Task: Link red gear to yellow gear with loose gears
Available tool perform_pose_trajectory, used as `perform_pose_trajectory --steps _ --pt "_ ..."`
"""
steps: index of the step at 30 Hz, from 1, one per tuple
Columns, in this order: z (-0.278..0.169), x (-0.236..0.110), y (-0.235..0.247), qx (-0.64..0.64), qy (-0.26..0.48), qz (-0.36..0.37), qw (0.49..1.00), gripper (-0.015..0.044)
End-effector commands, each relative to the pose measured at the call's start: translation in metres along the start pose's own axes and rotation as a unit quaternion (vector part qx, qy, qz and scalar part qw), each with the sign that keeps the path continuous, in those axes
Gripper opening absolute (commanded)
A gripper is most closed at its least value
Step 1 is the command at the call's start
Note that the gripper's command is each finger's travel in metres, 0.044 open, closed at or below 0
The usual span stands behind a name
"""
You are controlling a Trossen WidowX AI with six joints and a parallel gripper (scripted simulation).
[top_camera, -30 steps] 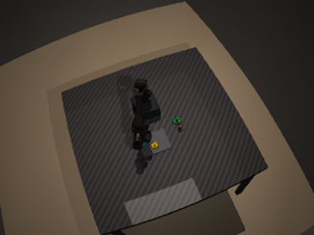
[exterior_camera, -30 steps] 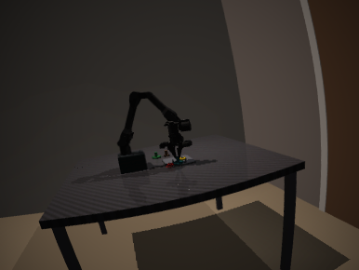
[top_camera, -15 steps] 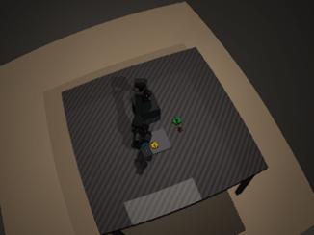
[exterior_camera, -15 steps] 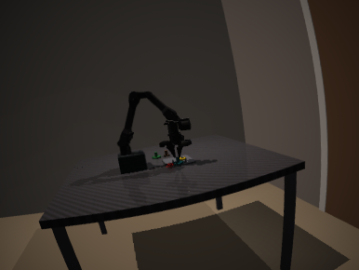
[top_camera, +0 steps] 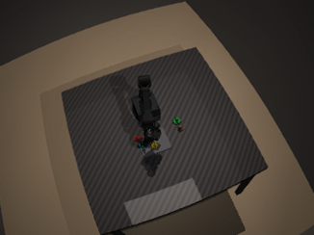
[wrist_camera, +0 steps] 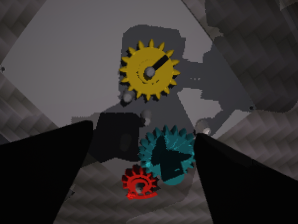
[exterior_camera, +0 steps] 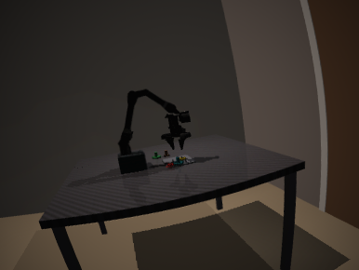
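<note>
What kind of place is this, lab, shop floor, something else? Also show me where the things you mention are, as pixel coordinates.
Probably a bare robot test room: plain dark walls, a single table (top_camera: 220,131) (exterior_camera: 232,186) with one arm (exterior_camera: 129,112) mounted on it, and a small grey pegboard (top_camera: 164,142) (wrist_camera: 60,55) carrying toy-like gears. No shop-floor machinery shows.

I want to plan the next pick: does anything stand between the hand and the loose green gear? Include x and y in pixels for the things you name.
Nothing visible stands between them. The hand (top_camera: 150,134) (exterior_camera: 178,148) (wrist_camera: 144,135) is open above the board; the green gear (top_camera: 177,120) (exterior_camera: 156,155) lies off to its side on the table, with the small brown gear (top_camera: 180,129) (exterior_camera: 166,153) beside it.
</note>
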State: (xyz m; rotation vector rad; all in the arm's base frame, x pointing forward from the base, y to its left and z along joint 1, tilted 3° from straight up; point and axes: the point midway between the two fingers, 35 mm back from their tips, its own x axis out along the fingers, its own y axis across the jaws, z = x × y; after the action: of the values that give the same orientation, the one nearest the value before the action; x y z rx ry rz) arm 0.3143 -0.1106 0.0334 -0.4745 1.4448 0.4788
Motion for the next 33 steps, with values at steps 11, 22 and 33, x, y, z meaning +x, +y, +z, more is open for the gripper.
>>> perform_pose_trajectory --steps 11,22,33 --pt "0.118 -0.001 0.170 0.188 -0.003 0.012 0.982 0.0440" --pt "0.130 -0.002 0.206 0.223 -0.003 0.015 0.975 0.0440" --pt "0.131 0.022 0.207 0.223 -0.003 0.015 0.975 0.0440"
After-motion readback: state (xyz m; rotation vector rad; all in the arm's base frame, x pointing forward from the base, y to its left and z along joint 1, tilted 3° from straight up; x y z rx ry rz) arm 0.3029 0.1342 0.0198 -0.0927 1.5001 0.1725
